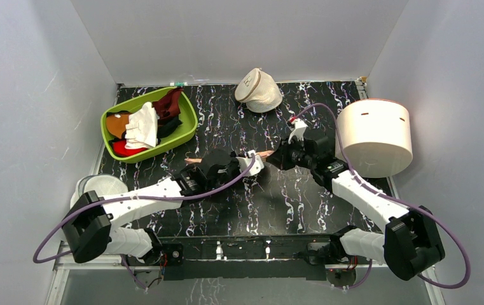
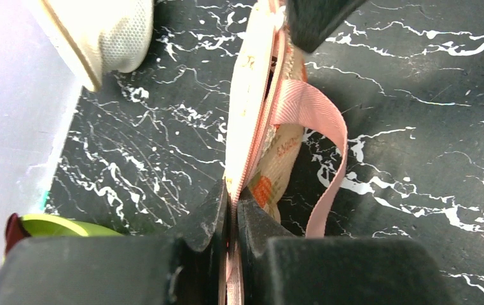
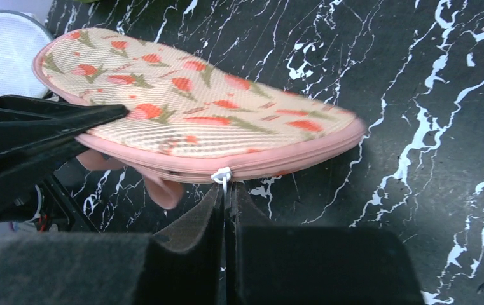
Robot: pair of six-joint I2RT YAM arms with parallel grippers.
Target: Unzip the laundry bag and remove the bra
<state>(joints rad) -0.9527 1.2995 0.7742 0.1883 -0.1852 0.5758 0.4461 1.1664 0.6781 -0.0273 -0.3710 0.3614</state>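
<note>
Peach-pink mesh laundry bag (image 3: pixel 207 121) is held just robot-side of the cream pouch (image 1: pixel 258 90), long axis stretched between the arms. Left gripper (image 2: pixel 233 197) clamps one end's seam; right gripper (image 3: pixel 226 190) is pinched tight on the zip pull (image 3: pixel 222 176) midway along.

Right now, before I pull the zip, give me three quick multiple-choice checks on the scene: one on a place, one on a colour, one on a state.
1. Where does the green tray sit?
A. far right
B. far left
C. between the arm bases

2. What colour is the loop on the bag?
A. black
B. green
C. pink

3. The right gripper is:
A. shut on the zip pull
B. open above the bag
C. shut on the tray

Answers:
1 B, the top view shows it at far left.
2 C, the left wrist view shows a pink ribbon.
3 A, the right wrist view shows it closed on the pull.
</note>
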